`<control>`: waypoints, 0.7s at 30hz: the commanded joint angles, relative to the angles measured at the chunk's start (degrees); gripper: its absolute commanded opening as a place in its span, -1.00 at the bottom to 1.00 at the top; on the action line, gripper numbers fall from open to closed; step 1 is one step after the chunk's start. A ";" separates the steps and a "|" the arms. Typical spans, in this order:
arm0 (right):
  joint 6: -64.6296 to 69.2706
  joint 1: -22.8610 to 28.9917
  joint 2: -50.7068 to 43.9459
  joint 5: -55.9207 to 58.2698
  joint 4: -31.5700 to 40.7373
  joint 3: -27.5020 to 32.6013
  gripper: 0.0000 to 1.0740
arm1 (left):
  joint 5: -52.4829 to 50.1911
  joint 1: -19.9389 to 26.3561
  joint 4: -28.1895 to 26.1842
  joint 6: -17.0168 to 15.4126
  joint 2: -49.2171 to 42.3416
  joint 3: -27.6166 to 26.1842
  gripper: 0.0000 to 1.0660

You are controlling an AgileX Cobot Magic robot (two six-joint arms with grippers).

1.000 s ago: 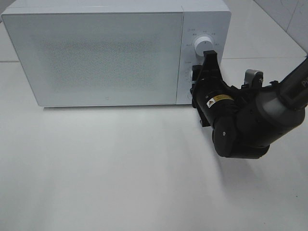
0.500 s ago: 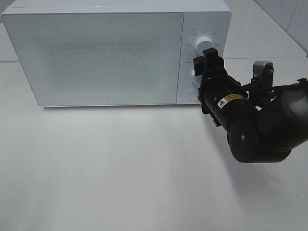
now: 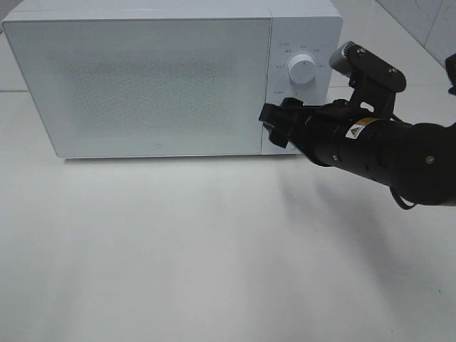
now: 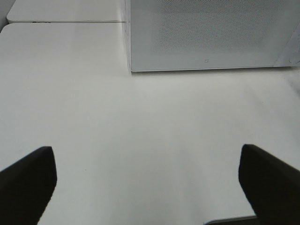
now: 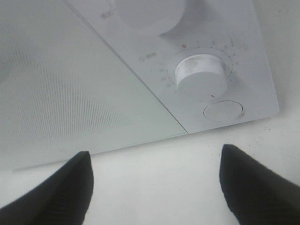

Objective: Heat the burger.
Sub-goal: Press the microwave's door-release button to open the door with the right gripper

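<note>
The burger is out of view; the white microwave (image 3: pixel 142 85) stands with its door shut. My right gripper (image 3: pixel 274 125) hovers just in front of the lower control panel, pointing left toward the door's right edge. In the right wrist view this gripper (image 5: pixel 154 187) is open, its dark fingertips (image 5: pixel 61 187) wide apart with nothing between them, facing the lower knob (image 5: pixel 201 75) and a round button (image 5: pixel 223 111). The upper knob (image 3: pixel 303 71) is uncovered. My left gripper (image 4: pixel 150 187) is open and empty over bare table, well back from the microwave (image 4: pixel 206 33).
The white table (image 3: pixel 178 249) stretches in front of the microwave. A seam between table panels (image 4: pixel 61 22) runs at the far left. The right arm's bulky black body (image 3: pixel 385 149) reaches in from the right edge.
My right arm has swung from pointing up at the knobs to pointing left, low across the control panel. Its jaws have spread wider. The left gripper's earlier state is not shown.
</note>
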 commanded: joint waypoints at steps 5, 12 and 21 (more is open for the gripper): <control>-22.00 -0.23 -7.33 13.87 -1.03 0.11 0.31 | -0.80 0.11 -0.23 -0.52 -1.09 0.06 0.83; -26.36 -0.23 -13.46 22.06 -4.18 0.11 0.31 | -0.80 0.11 -0.23 -0.52 -1.09 0.06 0.83; -26.07 -0.23 -23.89 38.04 -9.05 0.11 0.31 | -0.80 0.11 -0.23 -0.52 -1.09 0.06 0.83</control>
